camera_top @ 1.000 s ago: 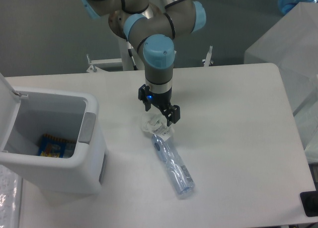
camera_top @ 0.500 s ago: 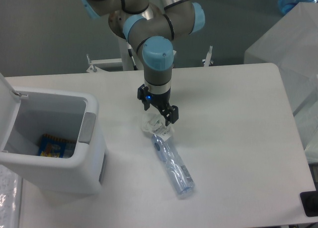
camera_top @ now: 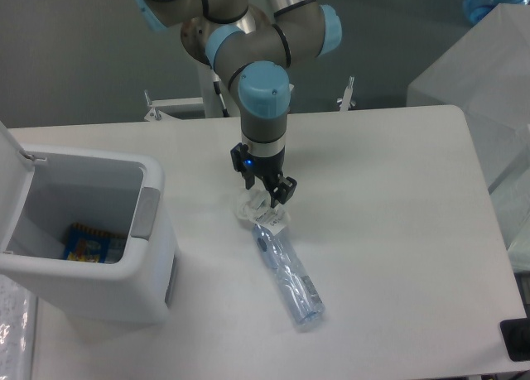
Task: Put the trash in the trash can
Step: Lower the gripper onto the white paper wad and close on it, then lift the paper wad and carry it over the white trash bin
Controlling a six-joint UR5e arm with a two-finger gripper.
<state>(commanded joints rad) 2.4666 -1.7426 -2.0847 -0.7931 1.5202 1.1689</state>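
So counting it up: two pieces of trash on the white tabletop [camera_top: 397,198], one bin, one arm. First piece is a small crumpled white wrapper with a printed label [camera_top: 258,209], all wrinkled folds, lying about mid-table. Second is a long clear bluish crushed plastic bottle [camera_top: 287,272], flattened and creased, lying on a diagonal with its upper end touching or just beside the wrapper and the other end pointing toward the front edge of the tabletop.

The white boxy plastic trash can with rounded corners [camera_top: 99,272] stands at the front left, well apart from both pieces. Smooth walls, a grey panel [camera_top: 145,213] on the side facing the arm, and the hinged white lid [camera_top: 15,181] is swung up, so the mouth is wide open. One flat blue and yellow printed packet [camera_top: 89,244] sits at the bottom inside.

The black two-finger end effector [camera_top: 267,191] hangs from the grey and light blue arm and is right down at the wrapper, fingers drawn close with the wrapper's upper edge between them, but I can't tell if it's actually clamped on it.

Room-wise, plain bare surface between wrapper and bin, and the whole right half is free out to the rounded edge.
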